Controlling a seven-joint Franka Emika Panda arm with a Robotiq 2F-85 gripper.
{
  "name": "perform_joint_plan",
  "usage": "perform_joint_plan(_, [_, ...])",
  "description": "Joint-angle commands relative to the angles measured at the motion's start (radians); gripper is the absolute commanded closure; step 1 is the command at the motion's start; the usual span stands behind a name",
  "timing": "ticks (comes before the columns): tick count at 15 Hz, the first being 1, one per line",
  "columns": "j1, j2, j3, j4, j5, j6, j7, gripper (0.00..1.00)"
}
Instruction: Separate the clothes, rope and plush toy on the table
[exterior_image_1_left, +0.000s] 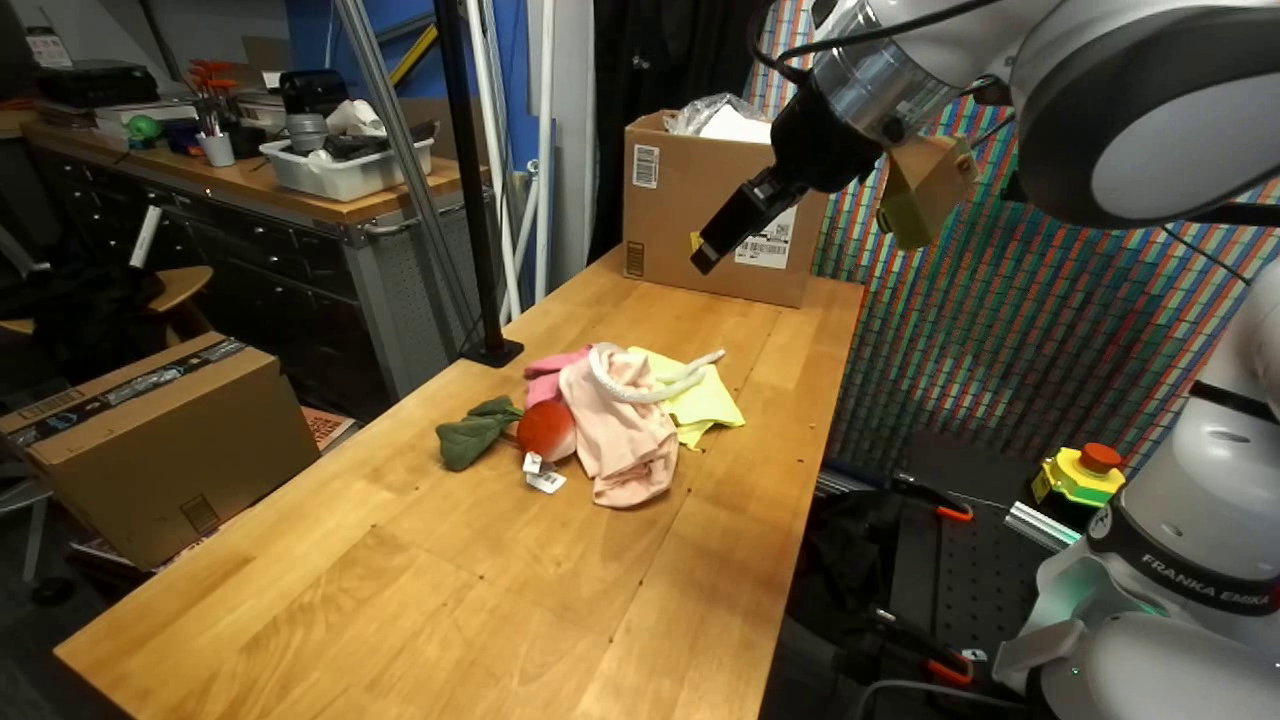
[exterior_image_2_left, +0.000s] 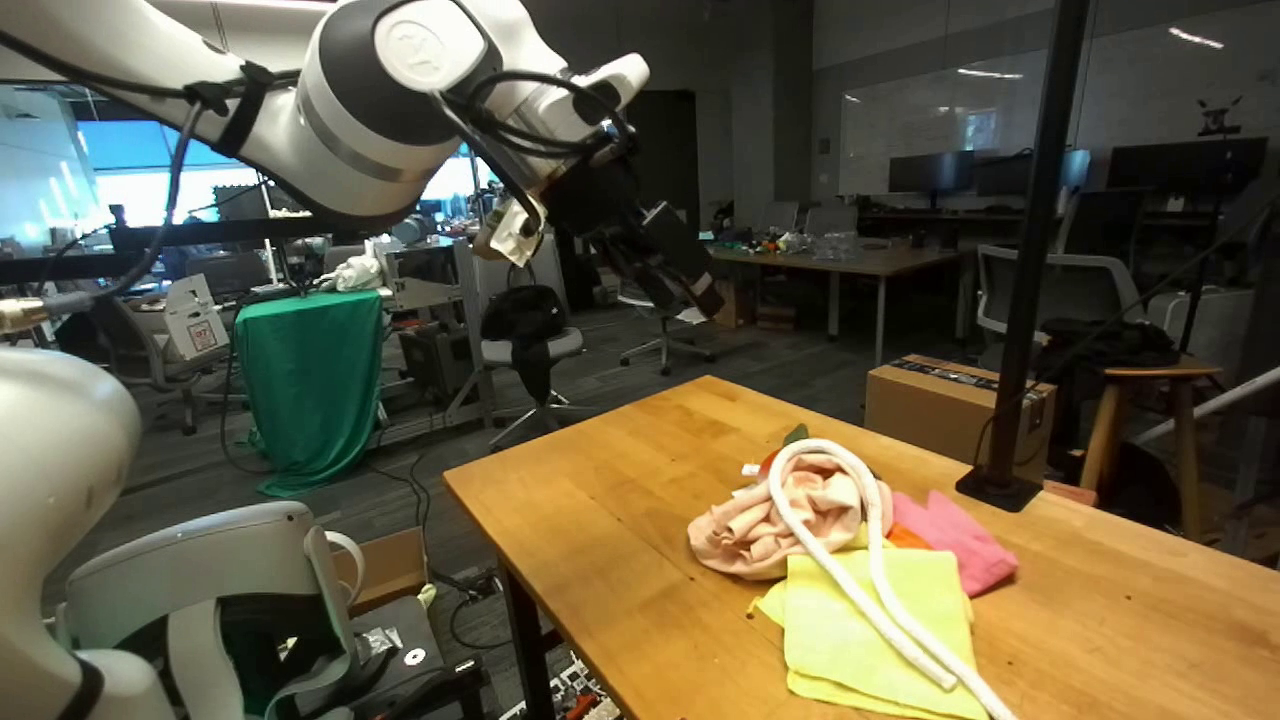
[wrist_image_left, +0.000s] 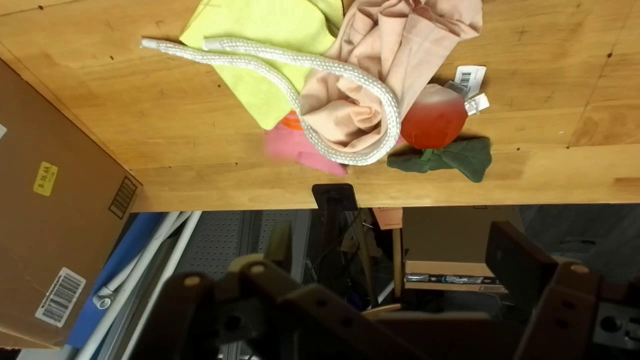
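Note:
A heap lies on the wooden table. It holds a yellow cloth, a crumpled peach cloth and a pink cloth partly under the peach one. A white rope lies looped over the peach and yellow cloths, its ends toward the yellow side. The red-and-white plush toy with green leaves touches the peach cloth; an exterior view shows little beyond a leaf. My gripper is open and empty. It hangs high above the table, apart from the heap, in both exterior views.
A black post stands on the table edge close to the pink cloth. A large cardboard box stands at one table end. Another cardboard box is beside the table, lower down. Bare tabletop extends beyond the toy.

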Motion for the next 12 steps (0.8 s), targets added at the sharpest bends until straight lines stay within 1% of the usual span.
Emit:
perform_joint_plan(1, [-0.017,0.074,0.014,0.001,-0.021,0.077,0.031,0.0])
perform_joint_plan(7, [0.01,0.186,-0.006,0.001,-0.009,0.139,0.013,0.0])
perform_joint_plan(12, [-0.015,0.29,0.015,0.0,-0.055,0.209,0.013,0.0])
